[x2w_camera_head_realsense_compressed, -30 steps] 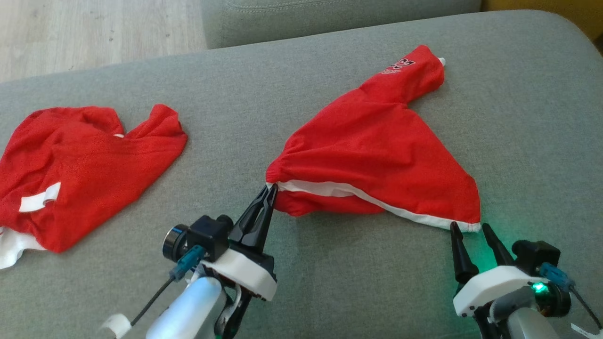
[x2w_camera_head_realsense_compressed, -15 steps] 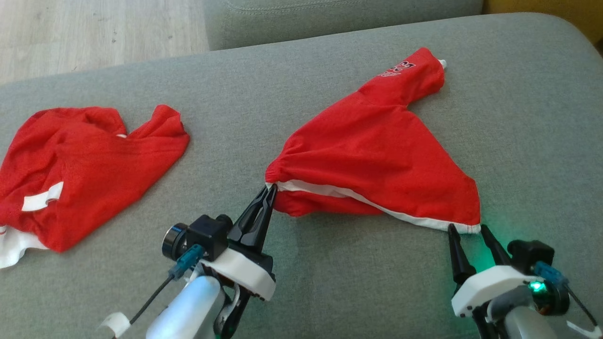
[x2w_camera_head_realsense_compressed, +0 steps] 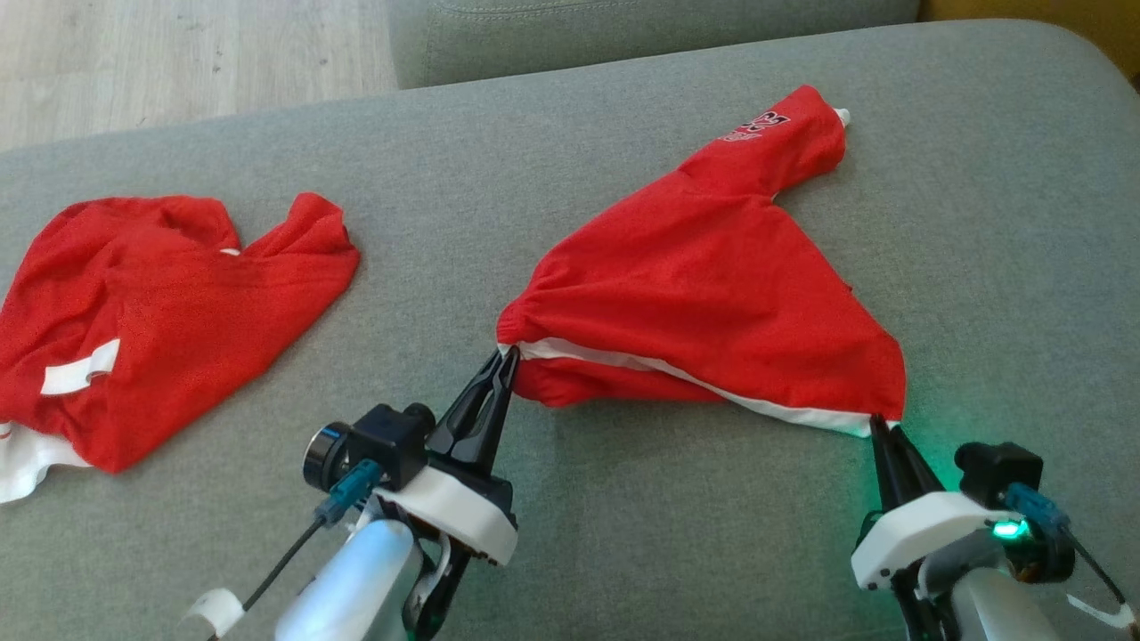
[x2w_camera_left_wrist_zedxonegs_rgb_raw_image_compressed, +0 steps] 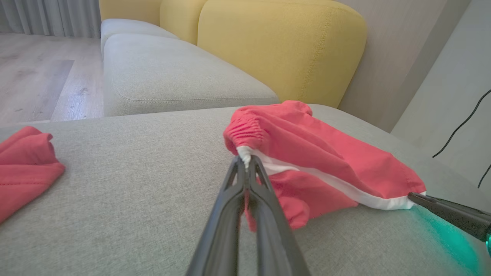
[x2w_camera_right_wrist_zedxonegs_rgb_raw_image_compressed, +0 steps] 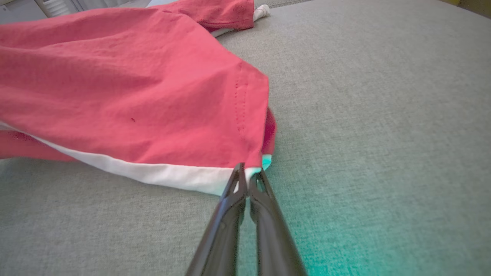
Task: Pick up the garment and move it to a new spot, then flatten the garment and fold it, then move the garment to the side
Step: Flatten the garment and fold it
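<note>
While a second red garment (x2w_camera_head_realsense_compressed: 169, 303) is lying crumpled at the far left of the grey sofa seat (x2w_camera_head_realsense_compressed: 623, 534), the left gripper (x2w_camera_head_realsense_compressed: 506, 358) is pinching, fingers together, the gathered left hem corner of the garment (x2w_camera_head_realsense_compressed: 712, 285). That garment is lying spread across the seat's middle, one end stretching up and right. At its right hem corner, the right gripper (x2w_camera_head_realsense_compressed: 877, 425) is clamping the white band (x2w_camera_head_realsense_compressed: 802, 416).

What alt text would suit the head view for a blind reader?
The left gripper and right gripper each pinch a corner of a white-edged red garment on a grey sofa. A second red garment lies farther left.
</note>
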You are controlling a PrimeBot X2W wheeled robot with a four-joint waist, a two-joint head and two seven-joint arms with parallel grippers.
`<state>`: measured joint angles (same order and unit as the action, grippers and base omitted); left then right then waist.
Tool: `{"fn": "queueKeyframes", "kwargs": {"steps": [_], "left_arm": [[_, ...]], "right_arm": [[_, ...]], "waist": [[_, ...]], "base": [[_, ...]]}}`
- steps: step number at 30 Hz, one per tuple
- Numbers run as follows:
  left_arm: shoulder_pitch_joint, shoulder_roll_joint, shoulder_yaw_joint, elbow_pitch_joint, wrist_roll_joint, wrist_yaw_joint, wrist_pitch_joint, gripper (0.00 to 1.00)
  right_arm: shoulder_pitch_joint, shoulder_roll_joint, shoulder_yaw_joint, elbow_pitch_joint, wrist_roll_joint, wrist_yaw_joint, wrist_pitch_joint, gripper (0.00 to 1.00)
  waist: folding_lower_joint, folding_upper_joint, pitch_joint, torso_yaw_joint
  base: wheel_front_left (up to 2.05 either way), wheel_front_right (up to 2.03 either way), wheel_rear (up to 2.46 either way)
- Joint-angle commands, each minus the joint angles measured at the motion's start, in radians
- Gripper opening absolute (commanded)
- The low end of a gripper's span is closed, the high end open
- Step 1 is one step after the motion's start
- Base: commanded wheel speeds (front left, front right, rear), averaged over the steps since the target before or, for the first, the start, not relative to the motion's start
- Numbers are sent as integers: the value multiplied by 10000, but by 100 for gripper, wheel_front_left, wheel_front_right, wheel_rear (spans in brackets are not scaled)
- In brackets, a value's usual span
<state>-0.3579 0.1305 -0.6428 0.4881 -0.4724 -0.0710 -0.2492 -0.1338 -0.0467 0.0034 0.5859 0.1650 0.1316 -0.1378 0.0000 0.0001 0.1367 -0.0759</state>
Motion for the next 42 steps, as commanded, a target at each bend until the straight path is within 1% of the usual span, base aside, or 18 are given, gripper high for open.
{"fn": "queueKeyframes", "kwargs": {"steps": [1, 5, 8, 11, 15, 18, 19, 23, 25, 28, 33, 37, 42], "left_arm": [[-173, 68, 449, -221, 153, 17, -125, 0], [-139, 129, 635, -238, 197, 46, -126, 0], [-149, 261, 822, -314, 269, 87, -126, 0], [-274, 520, 980, -449, 412, 92, -126, 0], [-744, 1035, 1131, -609, 609, 60, -89, 0], [-1321, 1410, 1248, -864, 725, 17, 97, 0], [-1321, 1410, 1248, -864, 725, 17, 97, 0], [-2263, 1789, 1505, -1385, 760, -20, 436, 0], [-2749, 1931, 1643, -1650, 771, -4, 627, 0], [-3385, 2037, 1867, -2016, 706, 70, 918, 0], [-3872, 2188, 2130, -2523, 663, 341, 1283, 0], [-3517, 2343, 2138, -2980, 627, 501, 1472, 0], [-2717, 2613, 2214, -3851, 462, 768, 1795, 0]], "right_arm": [[-343, -35, 230, -288, -97, -9, -121, 0], [-360, -35, 99, -558, -169, -9, -229, 0], [-442, -35, 171, -1029, -205, -9, -220, 0], [-654, -35, 258, -1772, -149, -9, -81, 0], [-1224, -60, 383, -3133, 78, -9, 341, 0], [-1952, -428, 693, -4228, 336, -9, 779, 0], [-1952, -428, 693, -4228, 336, -9, 779, 0], [-3187, -962, 984, -5165, 815, -9, 1461, 0], [-3834, -1209, 1196, -5297, 972, -9, 1771, 0], [-4661, -1390, 1397, -5215, 1352, -9, 2154, 0], [-5428, -1658, 1743, -4975, 1814, -9, 2541, 0], [-5283, -1775, 1850, -5033, 2135, -9, 2730, 0], [-4533, -1962, 1700, -5602, 2334, -9, 3102, 0]], "waist": [[0, -1, -9, -1], [0, -1, -125, -39], [0, -1, -243, -108], [0, -1, -398, -172], [0, -1, -604, -201], [0, -1, -778, -182], [0, -1, -778, -182], [0, -1, -1013, -124], [0, -1, -1148, -83], [0, -1, -1324, 19], [0, -1, -1532, 163], [0, -1, -1656, 231], [0, -1, -1667, 274]], "base": [[0, 0, 0], [0, 0, 0], [0, 0, 0], [0, 0, 0], [0, 0, 0], [0, 0, 0], [0, 0, 0], [0, 0, 0], [0, 0, 0], [0, 0, 0], [0, 0, 0], [0, 0, 0], [0, 0, 0]]}}
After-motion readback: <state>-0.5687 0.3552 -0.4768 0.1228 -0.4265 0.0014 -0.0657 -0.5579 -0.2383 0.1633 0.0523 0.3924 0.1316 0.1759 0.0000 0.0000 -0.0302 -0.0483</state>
